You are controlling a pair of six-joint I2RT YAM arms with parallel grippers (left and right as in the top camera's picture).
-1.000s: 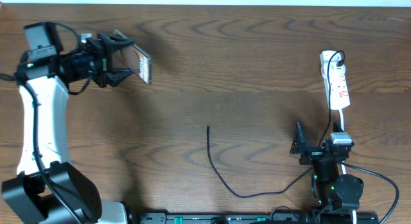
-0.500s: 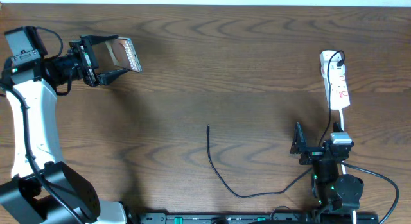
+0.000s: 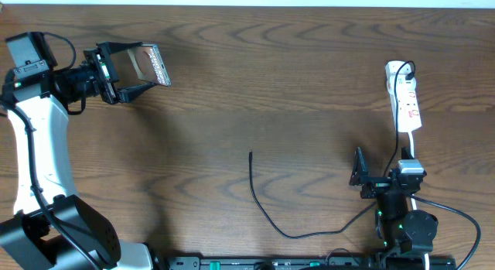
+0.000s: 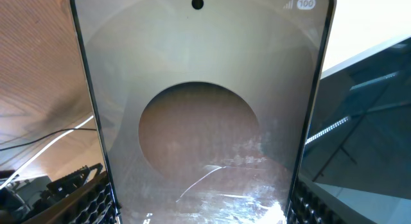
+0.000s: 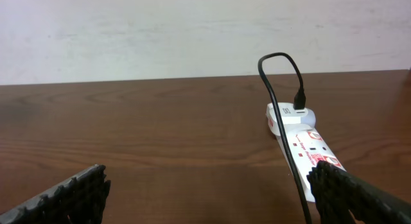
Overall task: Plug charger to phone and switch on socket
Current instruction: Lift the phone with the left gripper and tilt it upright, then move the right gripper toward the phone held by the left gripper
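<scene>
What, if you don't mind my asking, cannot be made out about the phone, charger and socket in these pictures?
- Charging port of the phone: cut off by the bottom edge in the left wrist view, too small overhead.
- Switch position on the socket: too small overhead; in the right wrist view its near end is hidden by the right fingers.
- Connector tip of the charger: too small overhead, outside both wrist views.

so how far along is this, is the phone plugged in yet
Not yet. Done: the left gripper grips the phone, and the charger is plugged into the power strip. In hand: just that hold; the right gripper is open and empty. Left: the charger's free tip lies on the table, unconnected, and no gripper is at the strip's switch.
</scene>
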